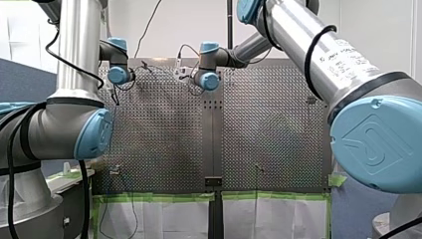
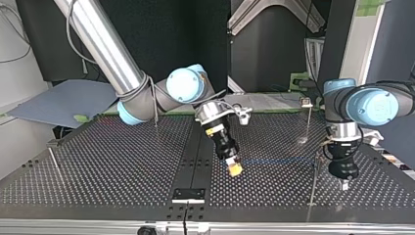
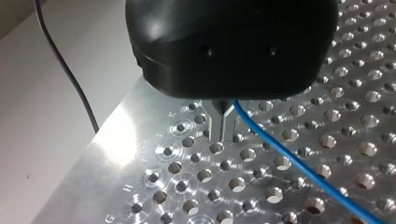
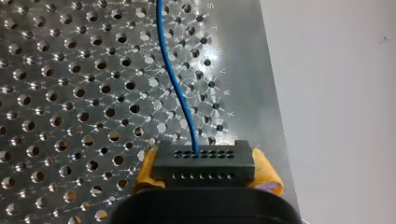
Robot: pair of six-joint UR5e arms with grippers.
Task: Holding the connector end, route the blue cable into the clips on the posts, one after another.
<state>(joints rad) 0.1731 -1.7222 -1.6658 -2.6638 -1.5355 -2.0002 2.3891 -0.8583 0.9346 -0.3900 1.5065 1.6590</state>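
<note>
1. Front view: both arms reach to the far edge of the perforated surface (image 1: 159, 134). The task's things are too small to make out there, and neither end effector's state can be told.
2. Top view: the right end effector (image 2: 235, 169) hovers low over the surface, its yellow pads closed on the connector (image 4: 203, 164). From the connector the blue cable (image 2: 279, 160) runs as a thin, nearly straight line to the left end effector (image 2: 343, 185), which is well apart from the connector. A slim post (image 2: 308, 125) carrying a clip (image 2: 307, 102) stands behind that span, nearer its far end than the connector.
3. Left wrist view: the left end effector's metal fingers (image 3: 219, 123) stand pressed together, with the cable emerging right at them, so it appears pinched there. The cable then trails off just above the surface towards the connector.
4. Right wrist view: the yellow pads (image 4: 266, 170) clamp the connector's two sides. The cable leaves its front face and bends gently away.
5. Handling, as a judgement: the cable looks light, thin and limp, likely to sag or spring out of a clip unless kept taut. The rigid connector block is the sure hold. Smooth metal fingers may let the cable slide.
</note>
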